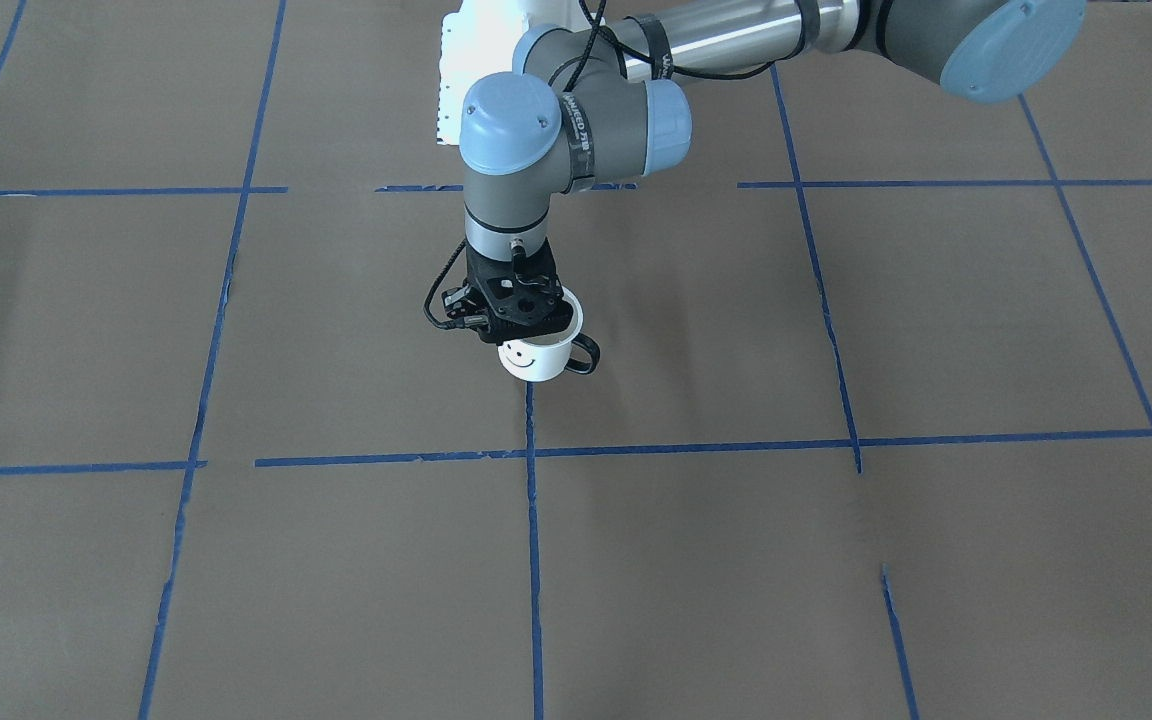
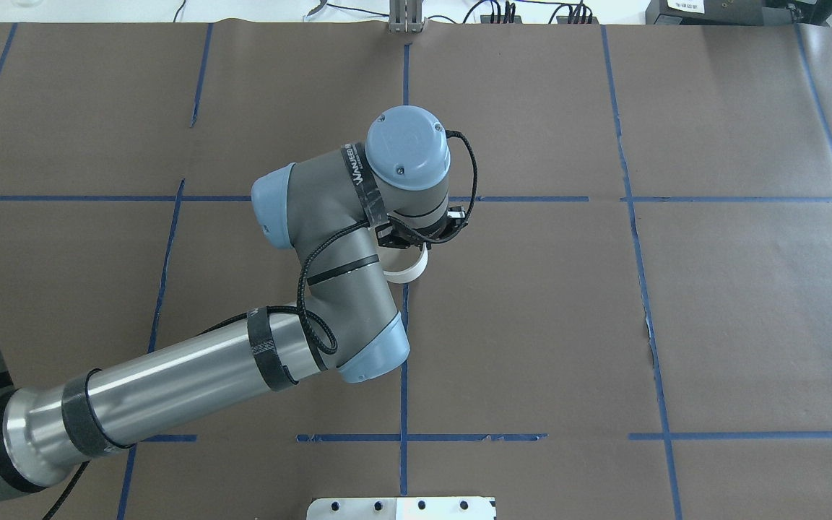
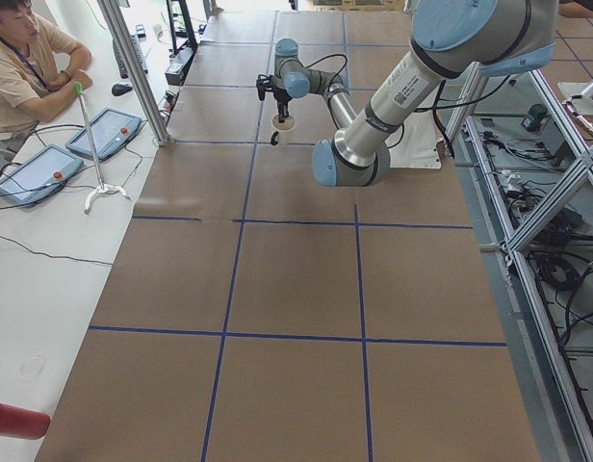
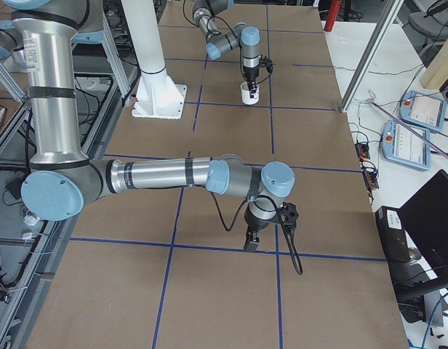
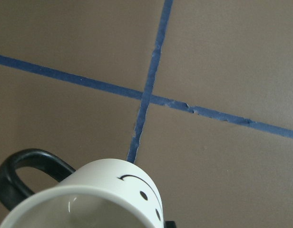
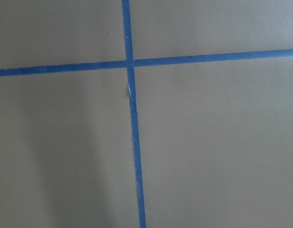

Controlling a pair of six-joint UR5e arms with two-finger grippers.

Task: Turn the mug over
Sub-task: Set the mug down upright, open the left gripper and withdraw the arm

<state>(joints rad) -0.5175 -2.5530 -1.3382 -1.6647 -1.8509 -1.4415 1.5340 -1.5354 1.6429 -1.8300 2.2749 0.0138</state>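
The mug [image 1: 536,358] is white with a black smiley face and a black loop handle, opening upward, near the table's middle on a blue tape line. My left gripper [image 1: 521,318] points straight down onto the mug's rim and is shut on it. I cannot tell whether the mug's base touches the table. The mug shows partly under the wrist in the overhead view [image 2: 410,266] and close up in the left wrist view [image 5: 103,199]. My right gripper [image 4: 253,240] shows only in the exterior right view, low over the table; I cannot tell if it is open or shut.
The table [image 1: 936,300] is covered in brown paper with a blue tape grid. A white mounting plate [image 2: 401,508] sits at the robot's edge. An operator [image 3: 32,58] sits at a side bench with tablets [image 3: 104,133]. A white pedestal [image 4: 148,58] stands behind.
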